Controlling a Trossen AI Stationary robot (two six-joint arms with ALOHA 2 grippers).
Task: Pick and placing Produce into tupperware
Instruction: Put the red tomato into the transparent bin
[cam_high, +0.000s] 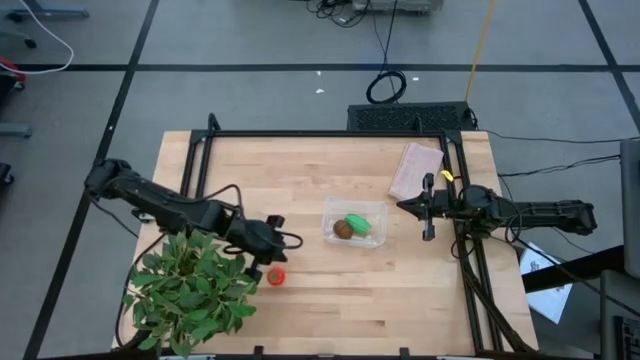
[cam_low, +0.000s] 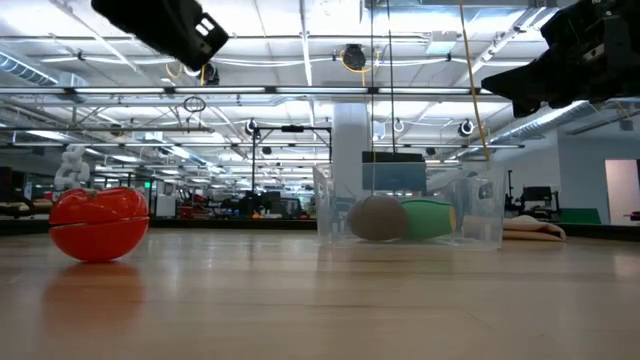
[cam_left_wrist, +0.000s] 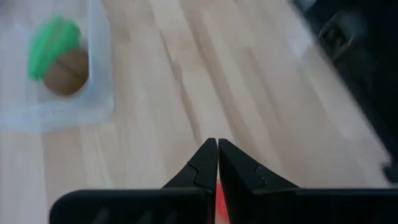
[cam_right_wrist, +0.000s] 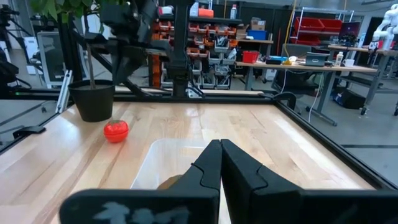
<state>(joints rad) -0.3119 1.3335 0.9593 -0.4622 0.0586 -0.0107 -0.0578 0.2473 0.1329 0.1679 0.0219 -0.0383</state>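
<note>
The clear tupperware (cam_high: 372, 238) stands mid-table with the brown kiwi (cam_high: 343, 229) and the green piece (cam_high: 360, 224) lying inside it. The low view shows the same: tupperware (cam_low: 480, 205), kiwi (cam_low: 378, 218), green piece (cam_low: 428, 219). The red tomato (cam_high: 276, 277) rests on the wood beside the plant, alone (cam_low: 98, 222). My left gripper (cam_high: 285, 240) is shut and hangs in the air just above the tomato; a red sliver shows under its fingers (cam_left_wrist: 217, 152). My right gripper (cam_high: 405, 206), shut (cam_right_wrist: 221, 149), hovers to the right of the tupperware (cam_right_wrist: 155, 162).
A large leafy potted plant (cam_high: 190, 285) stands at the table's near left corner, close in front of my left arm. A pinkish-tan cloth (cam_high: 415, 170) lies at the far right. Black frame rails (cam_high: 300, 133) run along the far and right edges. Bare wood lies near of the tupperware.
</note>
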